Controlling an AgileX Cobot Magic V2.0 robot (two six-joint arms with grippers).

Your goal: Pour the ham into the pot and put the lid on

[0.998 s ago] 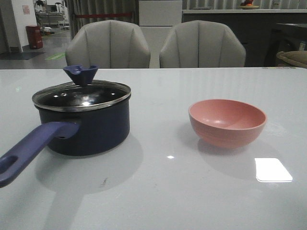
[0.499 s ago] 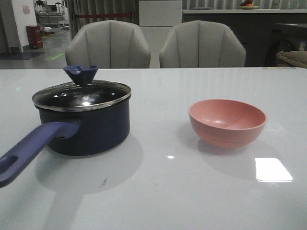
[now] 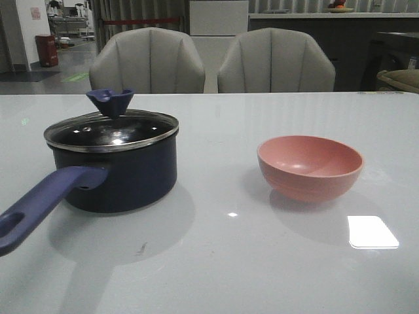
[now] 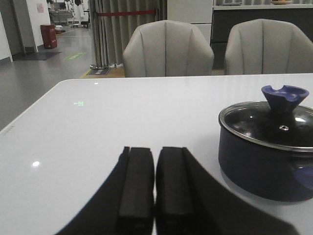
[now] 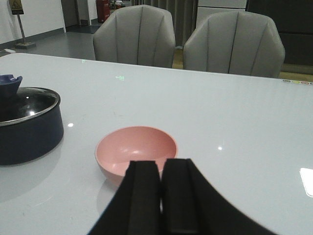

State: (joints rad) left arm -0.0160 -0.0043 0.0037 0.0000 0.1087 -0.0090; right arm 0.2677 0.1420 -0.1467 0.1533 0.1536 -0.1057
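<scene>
- Nothing has shifted since the earlier frames: lid [image 3: 111, 129] sits on the pot [image 3: 118, 173], pink bowl [image 3: 309, 167] well apart to its right
- Left gripper [image 4: 155, 183] and right gripper [image 5: 161, 196] both pressed together, empty
- Ham not visible

The desk [image 3: 216, 261] is smooth, glossy white and reflects light. The lid [image 3: 111, 129] is shiny glass with a metal rim. The pot [image 3: 124, 180] looks glossy dark enamel. The pink bowl [image 3: 309, 166] appears matt, smooth plastic.
</scene>
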